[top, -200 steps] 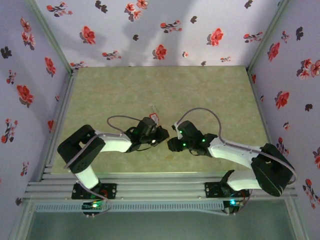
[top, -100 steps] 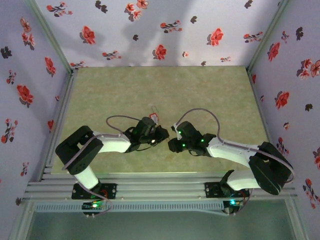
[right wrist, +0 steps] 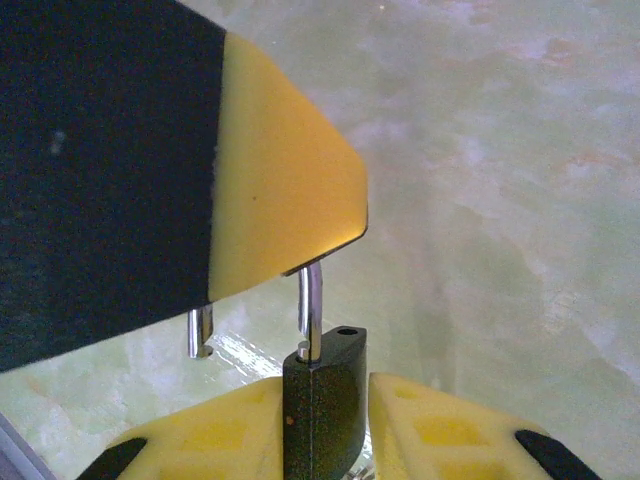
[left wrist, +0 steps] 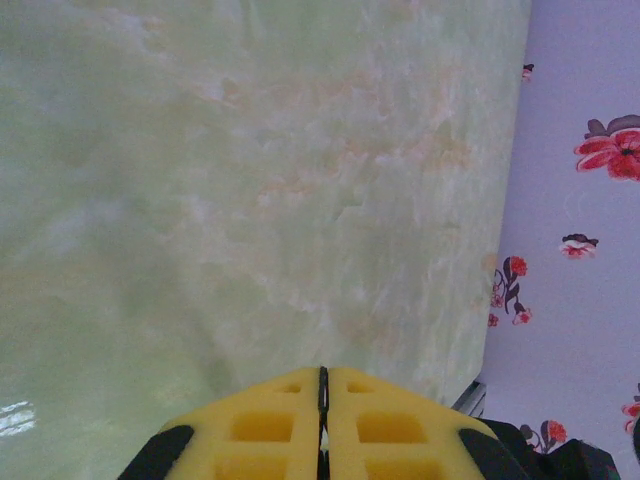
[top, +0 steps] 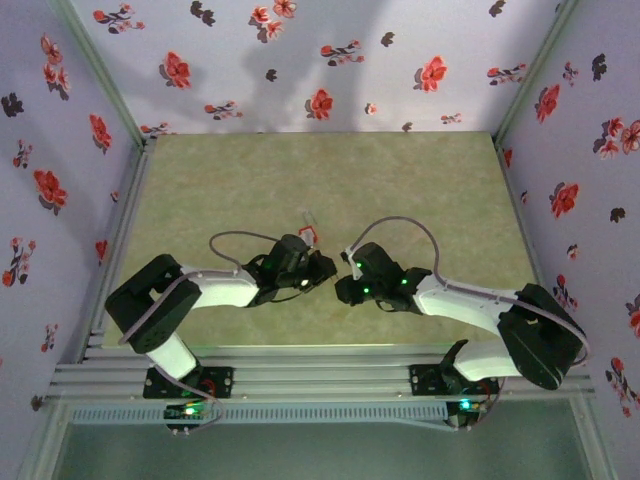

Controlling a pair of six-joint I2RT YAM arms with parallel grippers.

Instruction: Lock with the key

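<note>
The table (top: 320, 170) is a pale green slab with cloudy marbling, slightly glossy. I see a small glare on it in the left wrist view and a wet-looking shine under the lock in the right wrist view. Lilac walls (top: 300, 60) printed with red and dark flowers close it in on three sides. Ribbed metal rails (top: 320, 365) run along the near edge, where both arm bases are bolted.

The two arms meet over the near middle of the table. The left gripper (left wrist: 322, 372) is clenched, its yellow fingers pressed together with only a hairline between them. The right gripper (right wrist: 326, 385) closes on the padlock (right wrist: 322, 415): the dark body stands upright between its yellow fingers, the left one touching it, the right one not quite. The shackle (right wrist: 311, 300) rises behind the left gripper's yellow pad (right wrist: 280, 190). Its short leg hangs free of the body. Whether that pad pinches it I cannot tell.

Where the key is I cannot tell. A small red item (top: 312, 233) sits just beyond the left gripper, too small to name.
</note>
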